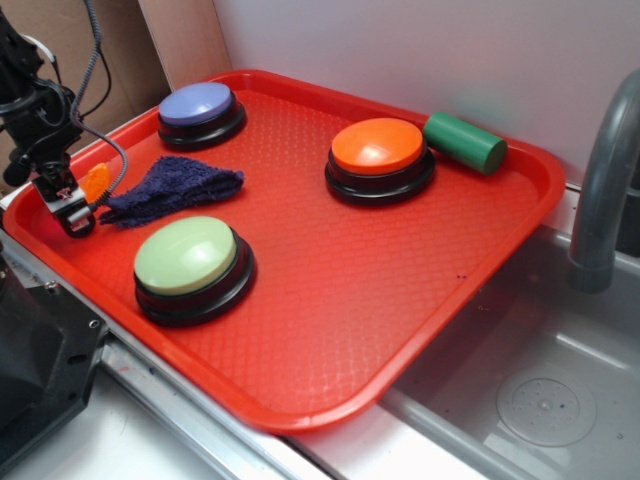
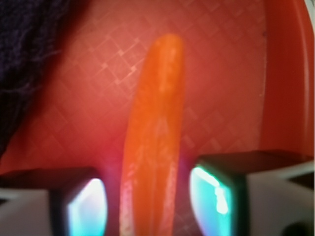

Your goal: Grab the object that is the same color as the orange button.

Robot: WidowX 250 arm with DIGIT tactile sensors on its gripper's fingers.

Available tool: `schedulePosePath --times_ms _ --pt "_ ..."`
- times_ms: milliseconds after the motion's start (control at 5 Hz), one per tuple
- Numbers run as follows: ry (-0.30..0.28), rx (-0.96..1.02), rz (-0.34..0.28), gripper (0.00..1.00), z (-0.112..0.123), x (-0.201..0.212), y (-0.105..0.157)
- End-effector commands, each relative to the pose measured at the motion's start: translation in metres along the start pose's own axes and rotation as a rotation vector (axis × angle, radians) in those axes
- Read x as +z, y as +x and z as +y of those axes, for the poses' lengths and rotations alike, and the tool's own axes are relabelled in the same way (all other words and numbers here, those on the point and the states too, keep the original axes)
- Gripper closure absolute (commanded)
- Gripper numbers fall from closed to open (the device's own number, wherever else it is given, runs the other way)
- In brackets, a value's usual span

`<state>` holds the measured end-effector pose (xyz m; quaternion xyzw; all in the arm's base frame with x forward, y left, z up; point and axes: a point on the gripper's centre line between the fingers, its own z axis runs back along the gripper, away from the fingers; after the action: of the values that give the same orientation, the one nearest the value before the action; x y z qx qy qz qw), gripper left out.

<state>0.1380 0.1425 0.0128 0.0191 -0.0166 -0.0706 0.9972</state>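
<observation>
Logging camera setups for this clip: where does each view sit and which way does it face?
Exterior: raised beside the sink, looking down across the red tray; the arm and hand show at left.
Wrist: mounted on the hand, facing down at the tray floor; both fingertips frame the orange segment.
Shared: orange segment, dark cloth, tray.

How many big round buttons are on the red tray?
3. The purple button sits at the back left, the orange button at the back right, and the green button in front.
</observation>
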Motion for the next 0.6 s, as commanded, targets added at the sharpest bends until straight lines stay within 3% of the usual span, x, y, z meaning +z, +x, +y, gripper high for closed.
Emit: schedulePosePath --times_ms 0,200,400 --pt "0.011 -0.011 -0.025 1.0 0.007 0.01 0.008" --pt "-0.029 -0.009 0.013 1.0 0.007 0.022 0.007" --pt "-0.005 0.013 -0.003 1.0 -0.014 0.068 0.015"
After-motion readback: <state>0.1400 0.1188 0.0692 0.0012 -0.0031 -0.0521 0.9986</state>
